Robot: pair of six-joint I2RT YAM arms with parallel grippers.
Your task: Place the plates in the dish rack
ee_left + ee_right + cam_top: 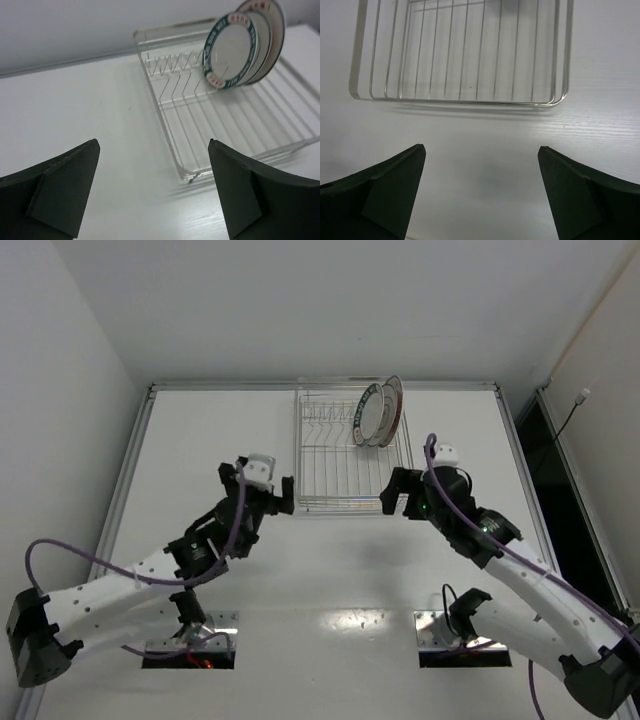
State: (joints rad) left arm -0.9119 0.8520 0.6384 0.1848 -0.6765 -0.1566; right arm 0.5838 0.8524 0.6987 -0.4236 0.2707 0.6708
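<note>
Item: plates (377,413), three, round. The front one has a dark green rim (230,50) with red-marked patches and a pale centre; the middle one is greyish; the rear one is white with an orange-brown rim (274,27).
Position: upright and leaning together among the prongs at the far right end of the dish rack (340,480), a silver wire rectangle on the white worktop (220,420).
Left end effector (153,145): jaws wide apart, empty, near the rack's near left corner.
Right end effector (482,147): jaws wide apart, empty, near the near right corner.
Plates well apart from both.
</note>
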